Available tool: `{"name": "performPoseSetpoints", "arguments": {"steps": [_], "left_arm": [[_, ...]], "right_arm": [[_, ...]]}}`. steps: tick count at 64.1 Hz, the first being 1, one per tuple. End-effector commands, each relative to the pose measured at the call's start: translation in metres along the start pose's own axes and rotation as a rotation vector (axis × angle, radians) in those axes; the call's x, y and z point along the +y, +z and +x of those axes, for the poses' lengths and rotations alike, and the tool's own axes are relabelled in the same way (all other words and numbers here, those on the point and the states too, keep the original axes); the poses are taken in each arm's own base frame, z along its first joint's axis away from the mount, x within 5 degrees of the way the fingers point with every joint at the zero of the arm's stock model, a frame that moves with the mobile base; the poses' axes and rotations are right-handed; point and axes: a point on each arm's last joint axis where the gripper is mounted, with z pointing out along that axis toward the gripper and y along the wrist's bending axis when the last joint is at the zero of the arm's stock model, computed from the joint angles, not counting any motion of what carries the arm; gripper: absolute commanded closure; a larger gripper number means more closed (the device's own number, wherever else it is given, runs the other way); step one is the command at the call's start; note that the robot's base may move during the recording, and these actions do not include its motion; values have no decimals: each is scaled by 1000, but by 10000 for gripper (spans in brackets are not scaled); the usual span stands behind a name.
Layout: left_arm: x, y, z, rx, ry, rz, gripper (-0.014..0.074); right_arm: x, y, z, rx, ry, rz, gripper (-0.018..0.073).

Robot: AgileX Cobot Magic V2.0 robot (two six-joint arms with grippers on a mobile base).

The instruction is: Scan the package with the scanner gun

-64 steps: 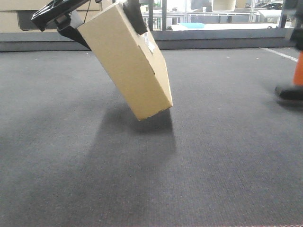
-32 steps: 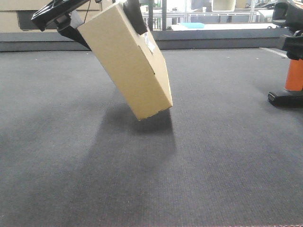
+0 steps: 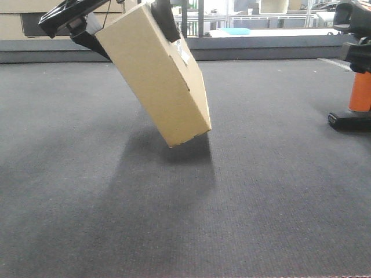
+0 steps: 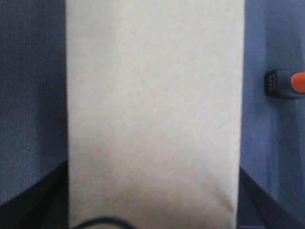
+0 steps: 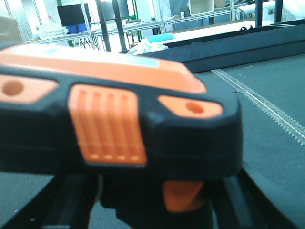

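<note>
Toward the back left of the dark grey worktop (image 3: 174, 220), your left gripper (image 3: 132, 36) was clamped on the top end of the package (image 3: 156, 75), one black finger on each narrow side. You held the tan box steeply tilted, upper end leaning left and lower corner pointing down at the mat; whether that corner touched the surface or hung just over it could not be told. A small white label (image 3: 184, 55) sat on the narrow face turned right. From your left wrist camera the package (image 4: 152, 95) filled the middle, with the left gripper (image 4: 152, 205) showing only as dark fingers in the two bottom corners. At the right edge of the worktop, well apart from the box, the scanner gun (image 3: 360, 87) stood upright, black head up, orange handle over black base. Your right wrist camera looked closely at the scanner gun (image 5: 119, 129); the right gripper (image 5: 157, 210) showed as blurred dark fingers flanking the handle, and you could not tell whether they pressed on it.
</note>
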Motion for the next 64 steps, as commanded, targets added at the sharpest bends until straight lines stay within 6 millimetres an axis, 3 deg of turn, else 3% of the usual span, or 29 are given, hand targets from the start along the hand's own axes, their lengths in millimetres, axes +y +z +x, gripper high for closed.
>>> {"name": "performPoseSetpoints", "arguments": {"steps": [1,16,42,64], "left_arm": [[-2,-1,-2,-19,4,11,707],[-1,-1,-2,-20,5,10,707],[-1,-1,-2,-23,12,3,707],[-1,-1,-2,-24,15,1,707]], "right_arm": [[1,2,-7,-66,1,-11,153],[1,2,-7,-66,2,-8,-3],[3,-1,-5,-53,-13,-38,0],[-2,-29,4,17,-33,-51,0]]}}
